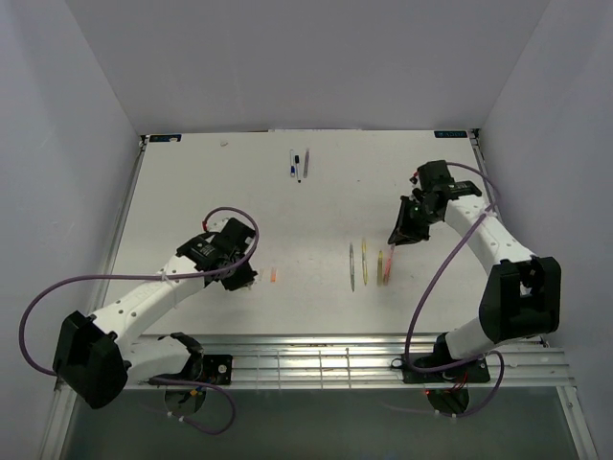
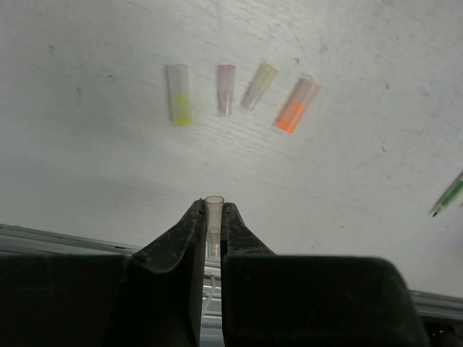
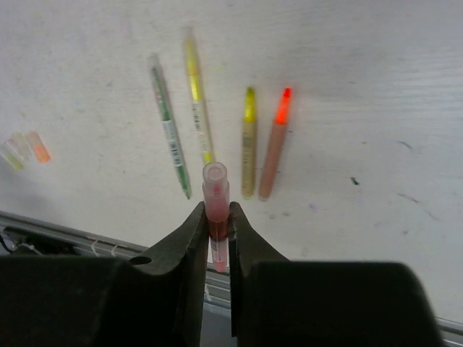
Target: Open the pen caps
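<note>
Top external: white table, pale walls; left end effector grips a clear cap, right end effector a pink pen.

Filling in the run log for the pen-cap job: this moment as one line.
left gripper: shut on clear short plastic cap | right gripper: shut on pink pen | white table: four loose tinted caps, seven thin pens

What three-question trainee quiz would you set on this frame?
1. True or false: the left hand is shut on a cap.
2. In the left wrist view, how many loose caps lie on the table?
3. The right hand grips: A) a pink pen; B) an orange cap; C) nothing.
Key: 1 true; 2 four; 3 A.
</note>
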### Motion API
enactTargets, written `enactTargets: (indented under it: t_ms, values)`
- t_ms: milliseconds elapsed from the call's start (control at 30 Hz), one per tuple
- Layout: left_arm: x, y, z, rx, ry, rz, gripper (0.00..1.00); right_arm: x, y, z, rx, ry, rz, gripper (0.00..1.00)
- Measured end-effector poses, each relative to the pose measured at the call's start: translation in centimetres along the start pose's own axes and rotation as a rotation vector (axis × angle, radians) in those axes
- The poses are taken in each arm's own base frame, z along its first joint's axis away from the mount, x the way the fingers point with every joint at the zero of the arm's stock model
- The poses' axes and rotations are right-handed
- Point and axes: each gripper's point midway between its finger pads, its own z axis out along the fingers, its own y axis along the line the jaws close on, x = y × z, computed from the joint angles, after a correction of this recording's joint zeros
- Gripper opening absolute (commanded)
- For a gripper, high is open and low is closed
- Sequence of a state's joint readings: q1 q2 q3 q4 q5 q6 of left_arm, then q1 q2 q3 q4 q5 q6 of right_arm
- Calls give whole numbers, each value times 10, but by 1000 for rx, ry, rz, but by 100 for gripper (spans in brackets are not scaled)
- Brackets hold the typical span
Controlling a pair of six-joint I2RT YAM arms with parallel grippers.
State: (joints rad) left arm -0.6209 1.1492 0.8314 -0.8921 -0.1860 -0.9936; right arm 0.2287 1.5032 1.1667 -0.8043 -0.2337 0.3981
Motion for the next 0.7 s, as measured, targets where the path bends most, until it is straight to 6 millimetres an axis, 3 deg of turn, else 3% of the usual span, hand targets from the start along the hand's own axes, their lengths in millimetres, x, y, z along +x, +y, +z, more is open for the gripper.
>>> enactTargets:
  t_ms: [100, 200, 367, 533, 700]
  values:
    - [-6, 13, 2, -63, -25, -43, 0, -3, -37, -10, 68, -36, 55, 8]
    - [-15, 24, 4, -108, -52, -101, 0, 8, -62, -9, 122, -15, 81, 8]
    - [-19, 42, 17, -169, -56, -174, 0, 27, -76, 7, 154, 59, 76, 8]
    - [1, 67, 42, -244, -3, -194, 0, 25, -81, 20, 158, 78, 68, 8]
    - [8, 69, 56, -242, 20, -200, 0, 25, -84, 29, 162, 96, 63, 8]
